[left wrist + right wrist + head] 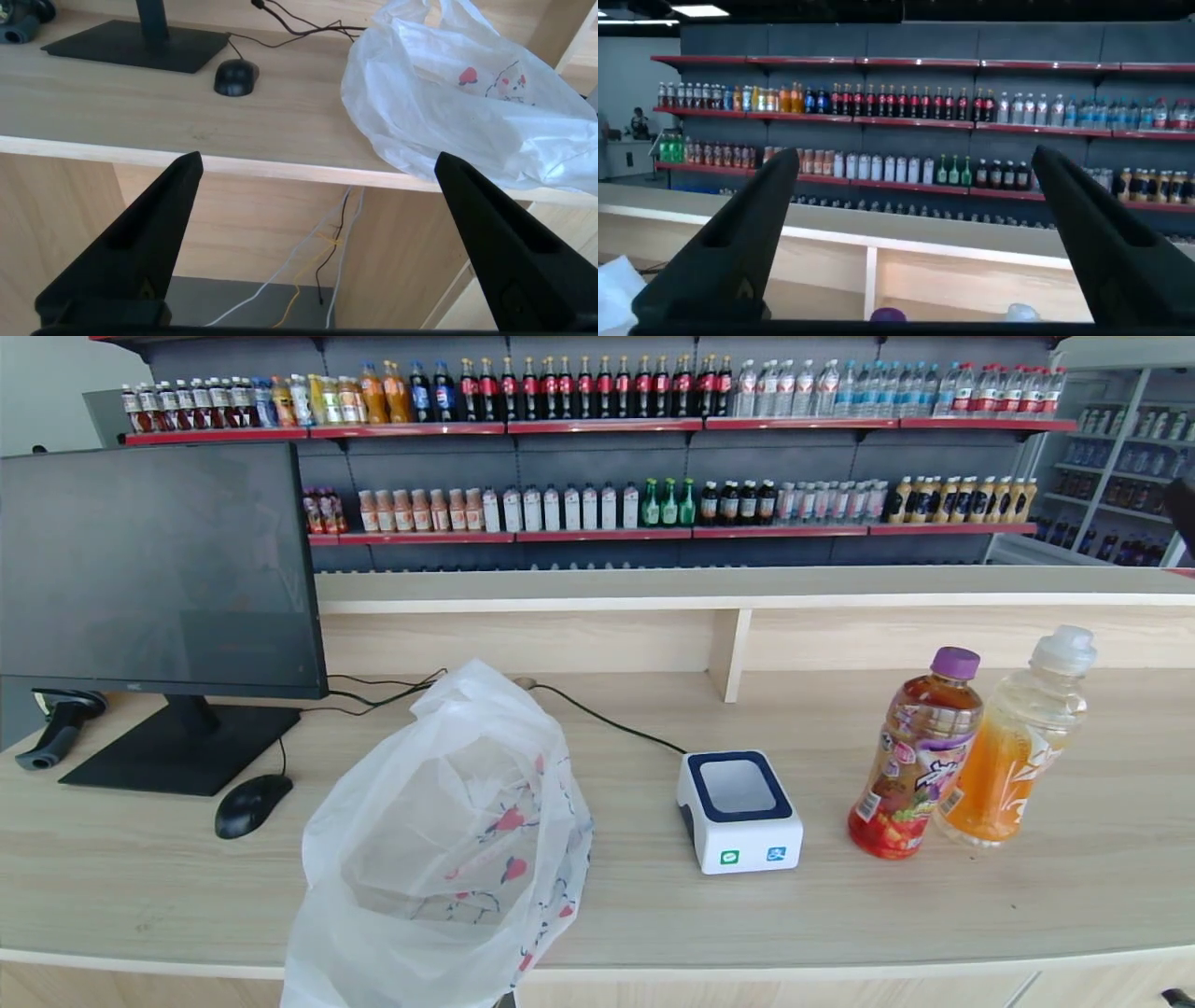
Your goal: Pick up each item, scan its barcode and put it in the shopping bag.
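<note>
Two bottles stand side by side on the right of the wooden counter [653, 915]: a red juice bottle with a purple cap [913, 758] and an orange drink bottle with a white cap [1013, 742]. The white barcode scanner box [738, 810] sits mid-counter. The translucent shopping bag [448, 845] stands open at the front left. My left gripper [318, 163] is open, low in front of the counter edge, with the bag [467, 89] beyond it. My right gripper [915, 154] is open and empty, above the bottles; the purple cap [887, 315] peeks in at the frame's edge.
A monitor [154, 569] on a black stand, a mouse [252, 803] and a handheld scanner [58, 726] occupy the counter's left. Cables [597, 717] run to the scanner box. A raised ledge [747, 588] backs the counter, with drink shelves behind.
</note>
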Robot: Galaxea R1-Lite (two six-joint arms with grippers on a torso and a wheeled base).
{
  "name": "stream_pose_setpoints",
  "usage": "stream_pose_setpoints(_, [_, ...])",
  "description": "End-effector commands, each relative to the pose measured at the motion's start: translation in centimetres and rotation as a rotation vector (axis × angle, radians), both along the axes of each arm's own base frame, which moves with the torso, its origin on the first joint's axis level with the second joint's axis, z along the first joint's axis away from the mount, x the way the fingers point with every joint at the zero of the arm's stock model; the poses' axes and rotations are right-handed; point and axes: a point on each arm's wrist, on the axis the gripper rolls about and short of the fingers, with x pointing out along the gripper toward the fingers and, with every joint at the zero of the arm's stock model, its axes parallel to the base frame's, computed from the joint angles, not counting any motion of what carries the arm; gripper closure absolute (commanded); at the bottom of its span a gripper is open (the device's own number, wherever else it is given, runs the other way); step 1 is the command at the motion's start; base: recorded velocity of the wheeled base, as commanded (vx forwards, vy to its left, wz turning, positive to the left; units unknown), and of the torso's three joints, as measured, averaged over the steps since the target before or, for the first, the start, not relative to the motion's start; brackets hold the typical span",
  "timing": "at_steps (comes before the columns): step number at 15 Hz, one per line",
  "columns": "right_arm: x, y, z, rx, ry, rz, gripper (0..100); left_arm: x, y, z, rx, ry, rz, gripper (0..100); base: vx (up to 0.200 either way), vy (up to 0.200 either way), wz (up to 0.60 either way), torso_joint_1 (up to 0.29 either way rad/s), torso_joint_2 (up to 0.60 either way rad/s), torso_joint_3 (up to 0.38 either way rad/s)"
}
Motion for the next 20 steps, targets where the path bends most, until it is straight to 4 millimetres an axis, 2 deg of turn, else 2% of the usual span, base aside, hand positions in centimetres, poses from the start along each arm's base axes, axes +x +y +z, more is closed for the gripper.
stream_pose_setpoints(1, [2.3, 0.9, -5.0, -0.026, 0.192, 0.031, 0, 0.0, 0.0, 0.0, 0.0, -0.001, 0.0, 0, 0.0, 0.0, 0.0, 0.0, 0.0, 0.0])
stream_pose_setpoints(4, [1.1, 1.5, -7.0, -0.033, 0.246, 0.076, 0, 0.0, 0.0, 0.0, 0.0, -0.001, 0.0, 0, 0.0, 0.0, 0.0, 0.0, 0.0, 0.0])
stream_pose_setpoints(7, [0.5, 1.4, -8.1, -0.036, 0.295, 0.081, 0, 0.0, 0.0, 0.0, 0.0, -0.001, 0.0, 0, 0.0, 0.0, 0.0, 0.0, 0.0, 0.0])
stream_pose_setpoints(10, [-0.6, 1.2, -10.3, -0.055, 0.392, 0.072, 0, 0.0, 0.0, 0.0, 0.0, -0.001, 0.0, 0, 0.0, 0.0, 0.0, 0.0, 0.0, 0.0])
stream_pose_setpoints(13, [-0.2, 0.4, -10.5, -0.016, 0.41, -0.006, 0, 0.0, 0.0, 0.0, 0.0, -0.001, 0.0, 0, 0.0, 0.0, 0.0, 0.0, 0.0, 0.0])
stream_pose_setpoints(16, [-0.4, 0.2, -11.2, 0.008, 0.444, -0.008, 0, 0.0, 0.0, 0.0, 0.0, -0.001, 0.0, 0, 0.0, 0.0, 0.0, 0.0, 0.0, 0.0])
stream_pose_setpoints(20, [0.4, 0.3, -11.8, 0.007, 0.481, 0.002, 0, 0.0, 0.0, 0.0, 0.0, -0.001, 0.0, 0, 0.0, 0.0, 0.0, 0.0, 0.0, 0.0])
